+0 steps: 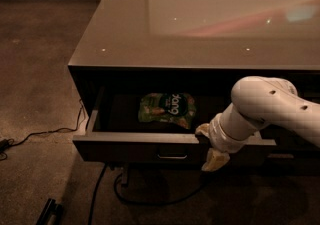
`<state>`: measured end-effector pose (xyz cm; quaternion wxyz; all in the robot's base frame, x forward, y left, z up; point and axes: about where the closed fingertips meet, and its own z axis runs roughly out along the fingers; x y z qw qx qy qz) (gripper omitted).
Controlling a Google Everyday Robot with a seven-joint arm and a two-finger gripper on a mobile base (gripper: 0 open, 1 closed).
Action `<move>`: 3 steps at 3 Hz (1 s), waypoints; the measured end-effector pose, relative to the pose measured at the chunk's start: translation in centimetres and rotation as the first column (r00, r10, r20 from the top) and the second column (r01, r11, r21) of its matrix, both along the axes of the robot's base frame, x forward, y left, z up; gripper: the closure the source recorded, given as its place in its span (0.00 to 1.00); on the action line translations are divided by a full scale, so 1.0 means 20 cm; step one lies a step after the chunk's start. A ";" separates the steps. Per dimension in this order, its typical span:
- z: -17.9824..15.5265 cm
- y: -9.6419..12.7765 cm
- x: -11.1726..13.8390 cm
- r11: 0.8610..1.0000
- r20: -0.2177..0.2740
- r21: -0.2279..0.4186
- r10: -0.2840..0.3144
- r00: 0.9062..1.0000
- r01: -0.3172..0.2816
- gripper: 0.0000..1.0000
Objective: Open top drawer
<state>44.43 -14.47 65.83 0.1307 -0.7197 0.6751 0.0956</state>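
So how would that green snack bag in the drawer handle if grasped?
Probably light and floppy: the snack bag looks crinkled and lies flat in the top drawer. Its glossy film may slip. The gripper sits at the drawer front.

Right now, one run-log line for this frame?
top drawer: pulled out | contents: green snack bag | tool: at drawer front edge, right of handle

Dim brown floor [35, 69], glossy cabinet top [200, 14]
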 end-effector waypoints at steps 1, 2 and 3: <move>0.01 -0.04 -0.03 0.999 0.002 -0.036 -0.015 1.000 0.015 0.65; 0.03 -0.04 -0.03 0.999 0.002 -0.037 -0.016 1.000 0.016 0.88; 0.04 -0.03 -0.03 0.999 0.002 -0.037 -0.016 1.000 0.016 1.00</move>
